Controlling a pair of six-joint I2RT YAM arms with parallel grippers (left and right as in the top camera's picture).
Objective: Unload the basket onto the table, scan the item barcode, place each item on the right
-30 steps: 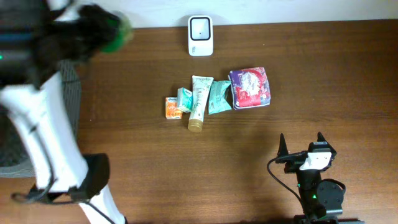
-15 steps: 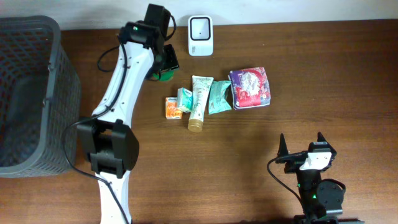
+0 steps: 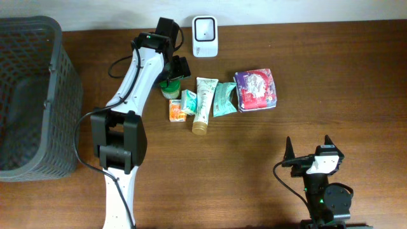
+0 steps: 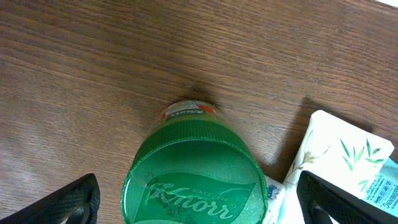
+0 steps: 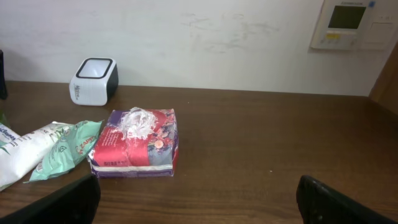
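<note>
Left gripper (image 4: 199, 204): black fingers (image 4: 73, 200) spread wide, one on each side of the jar (image 4: 194, 177), with a clear gap to the lid on both sides; nothing held. Jar: round and upright on the table (image 3: 331, 70), with a ribbed, glossy green plastic lid embossed "Knorr" and a strip of red-and-white label showing under the rim. It stands near and left of the scanner (image 3: 205, 36), a white rounded block with a dark window. It is at the far-left end of the item row, just beside a small green box (image 3: 189, 102). The rest of the row, left to right: orange packet (image 3: 175, 111), white squeeze tube (image 3: 203, 102) with a tan cap, crinkled mint-green sachet (image 3: 224, 99), soft purple-and-red pack (image 3: 255, 90) in shiny wrap. Left arm: white links reach from the near-left base to the far side, wrist pointing straight down over the jar. Right gripper (image 5: 205, 202): fingers wide apart, nothing between them. It sits low at near right, level and facing the far wall, well apart from the items. Table: dark brown wood grain, matte. Dark grey mesh basket (image 3: 60, 83) at the left edge. Wall (image 5: 205, 43) off-white and scuffed, with a panel (image 5: 351, 23) at upper right.
</note>
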